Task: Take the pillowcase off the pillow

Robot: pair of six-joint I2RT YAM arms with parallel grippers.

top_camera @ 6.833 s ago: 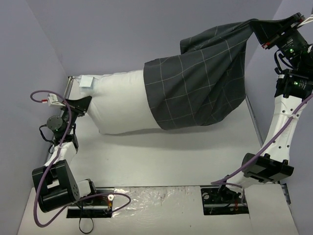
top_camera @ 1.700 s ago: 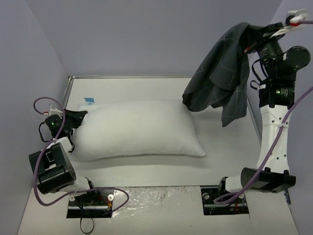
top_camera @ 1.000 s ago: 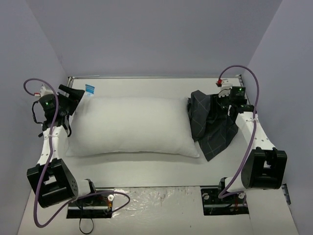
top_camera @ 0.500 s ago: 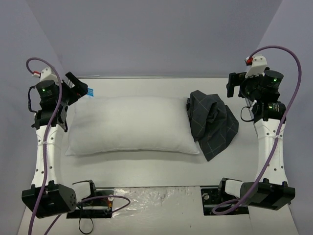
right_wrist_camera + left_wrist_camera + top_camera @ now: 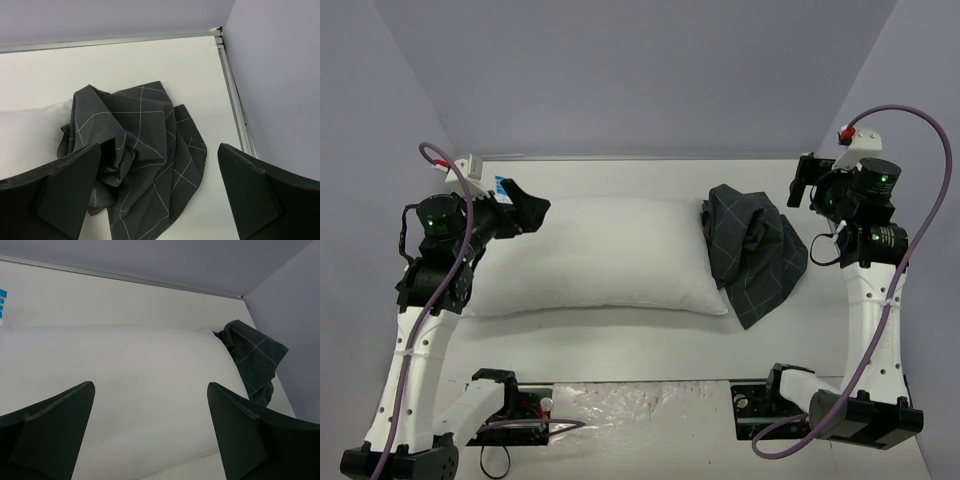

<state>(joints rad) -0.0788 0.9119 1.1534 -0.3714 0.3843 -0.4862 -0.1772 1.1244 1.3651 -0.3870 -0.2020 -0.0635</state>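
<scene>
The plain white pillow (image 5: 600,255) lies bare across the middle of the table, its small blue tag (image 5: 503,185) at the far left corner. The dark grid-checked pillowcase (image 5: 752,250) sits in a crumpled heap off the pillow, touching its right end. My left gripper (image 5: 525,212) hovers open above the pillow's left end with nothing between its fingers. In the left wrist view the pillow (image 5: 125,370) fills the space under the gripper (image 5: 150,386). My right gripper (image 5: 807,180) is raised, open and empty, above the pillowcase (image 5: 140,145), apart from it.
Lilac walls close in the table on three sides. A metal rail (image 5: 235,90) runs along the right edge beside the pillowcase, and another rail (image 5: 640,158) lines the back edge. The arm bases (image 5: 780,400) stand at the near edge.
My right gripper has opened, let go of the pillowcase and risen away from the heap. The left gripper has lifted and swung over the pillow's left end. Pillow and pillowcase lie still.
</scene>
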